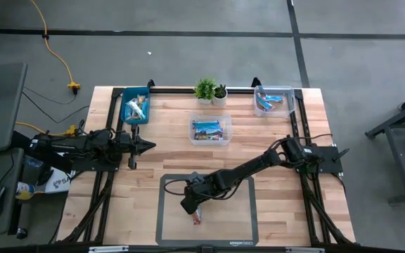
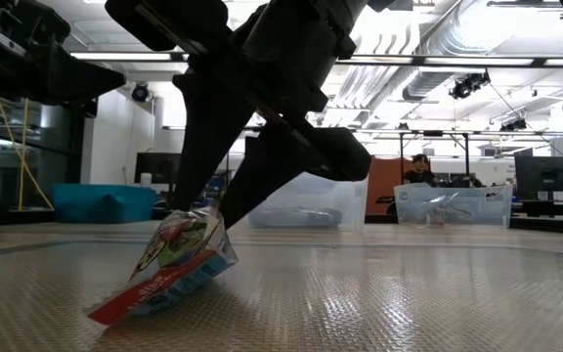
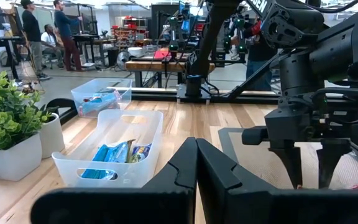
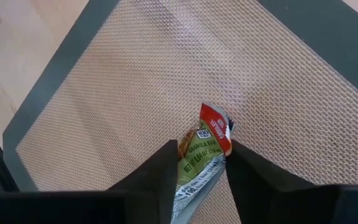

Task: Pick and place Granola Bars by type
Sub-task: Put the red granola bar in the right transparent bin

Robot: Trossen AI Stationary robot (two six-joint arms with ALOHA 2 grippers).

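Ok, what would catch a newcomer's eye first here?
The right gripper down on the grey mat near the table's front edge, jaws either side of a green-and-red granola bar tilted up on one end. Then the three bins of bars along the back, and the left gripper idle at the left.

mat [image 1: 241,223]: bare at right half and upper left of it | lower centre: right gripper [image 1: 192,206] over a granola bar [image 1: 197,217] blocks | centre bin [image 1: 211,132], plants [image 1: 210,91], upper corner bins [image 1: 135,105] [image 1: 272,101] obstruct upper frame | left gripper [image 1: 146,145] intrudes at left
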